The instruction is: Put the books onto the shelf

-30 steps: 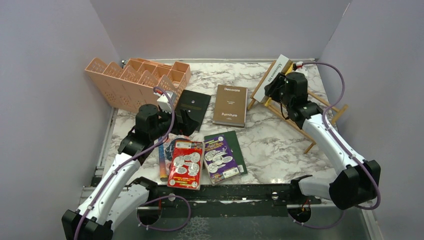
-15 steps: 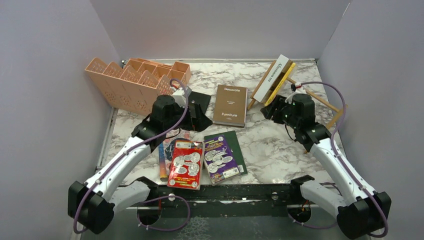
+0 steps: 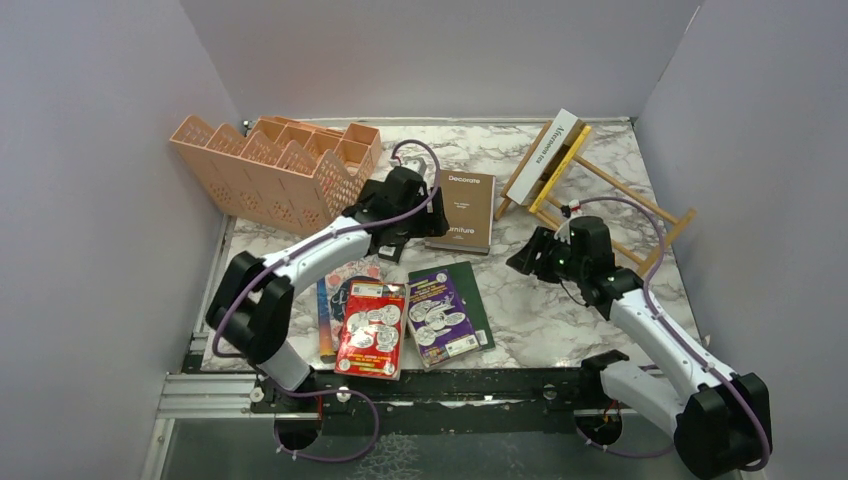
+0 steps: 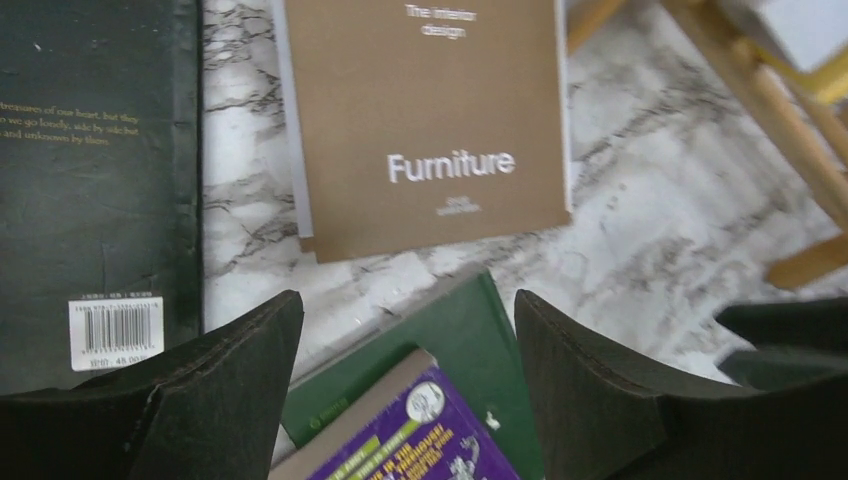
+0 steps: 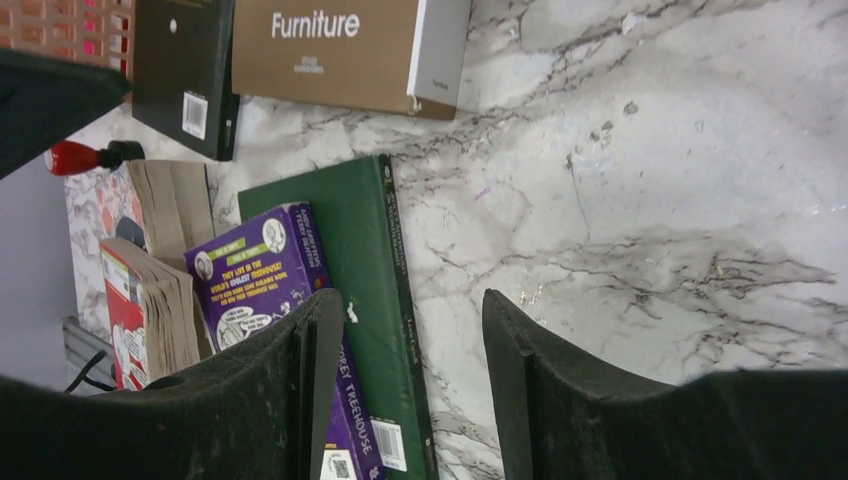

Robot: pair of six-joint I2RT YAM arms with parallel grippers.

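Two books, a white one [image 3: 543, 150] and a yellow one [image 3: 560, 165], lean on the light-wood shelf [image 3: 625, 200] at the back right. The brown "Decorate" book [image 3: 465, 212] [image 4: 425, 120] lies flat mid-table, with a black book [image 4: 95, 170] to its left, mostly under my left arm. Near the front lie a dark green book [image 3: 478, 292] [image 5: 370, 260], a purple cartoon book [image 3: 440, 318] [image 5: 255, 270] on top of it, a red cartoon book [image 3: 372, 328] and a blue-spined book [image 3: 325, 325]. My left gripper [image 3: 400, 232] [image 4: 410, 330] hovers open beside the brown book. Open and empty too, my right gripper [image 3: 520, 262] [image 5: 410, 320] hangs over marble right of the green book.
A peach lattice organizer [image 3: 275, 165] stands at the back left, close to my left arm. Grey walls close in the marble table [image 3: 560, 300] on three sides. A black rail [image 3: 450, 385] runs along the near edge.
My left arm swung from the black book right to the brown book. My right gripper drew back from the shelf toward the front left, leaving a yellow book beside the white one.
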